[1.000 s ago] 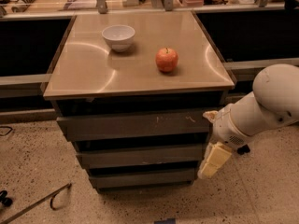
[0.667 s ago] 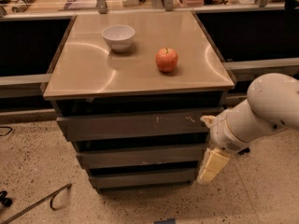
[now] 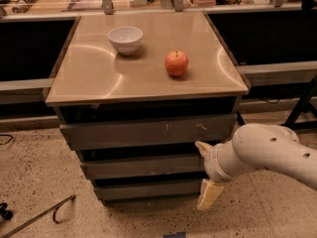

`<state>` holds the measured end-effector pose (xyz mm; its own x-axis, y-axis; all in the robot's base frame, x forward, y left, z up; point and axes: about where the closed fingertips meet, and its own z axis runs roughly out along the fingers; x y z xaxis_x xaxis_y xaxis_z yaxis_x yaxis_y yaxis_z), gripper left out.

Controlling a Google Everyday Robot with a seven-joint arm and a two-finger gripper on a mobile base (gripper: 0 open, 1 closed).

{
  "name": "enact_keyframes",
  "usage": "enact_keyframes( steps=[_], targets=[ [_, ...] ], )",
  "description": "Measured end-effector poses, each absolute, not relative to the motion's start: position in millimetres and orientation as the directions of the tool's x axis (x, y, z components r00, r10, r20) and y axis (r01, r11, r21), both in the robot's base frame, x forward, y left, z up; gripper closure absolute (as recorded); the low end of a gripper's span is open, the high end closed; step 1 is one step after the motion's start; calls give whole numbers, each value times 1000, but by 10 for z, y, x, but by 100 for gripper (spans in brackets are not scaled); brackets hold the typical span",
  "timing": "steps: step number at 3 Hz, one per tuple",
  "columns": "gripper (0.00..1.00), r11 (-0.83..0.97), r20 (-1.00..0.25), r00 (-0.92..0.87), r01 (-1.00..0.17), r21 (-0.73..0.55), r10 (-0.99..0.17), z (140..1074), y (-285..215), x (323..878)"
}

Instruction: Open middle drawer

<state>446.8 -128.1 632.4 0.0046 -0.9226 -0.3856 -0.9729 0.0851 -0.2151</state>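
Approach step: my end effector (image 3: 206,171), fingers spread w/ nothing held, is at the rt end of the middle drawer (image 3: 141,165). Front runs to its left, looks shut. Next: grip the front edge, pull out.

A white bowl (image 3: 125,37) and a red apple (image 3: 176,63) are recorded standing apart on the tan cabinet top (image 3: 89,81). A thin rod (image 3: 37,215) is noted lying on the speckled floor (image 3: 29,175).

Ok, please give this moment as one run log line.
gripper: open, at right end of middle drawer | drawer: looks closed | contact: cannot tell
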Motion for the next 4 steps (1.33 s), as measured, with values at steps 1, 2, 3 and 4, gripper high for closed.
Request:
enact_keyframes(
  steps=[1, 2, 3, 4],
  targets=[
    [0, 71, -388, 19, -974, -215, -922, 5737, -1137, 4663],
    [0, 88, -377, -34, -988, -128, -926, 4915, -1025, 4809],
    [0, 88, -377, -32, -987, -131, -926, 4931, -1029, 4811],
    [0, 88, -398, -15, -982, -166, -917, 4724, -1082, 4855]
  ],
)
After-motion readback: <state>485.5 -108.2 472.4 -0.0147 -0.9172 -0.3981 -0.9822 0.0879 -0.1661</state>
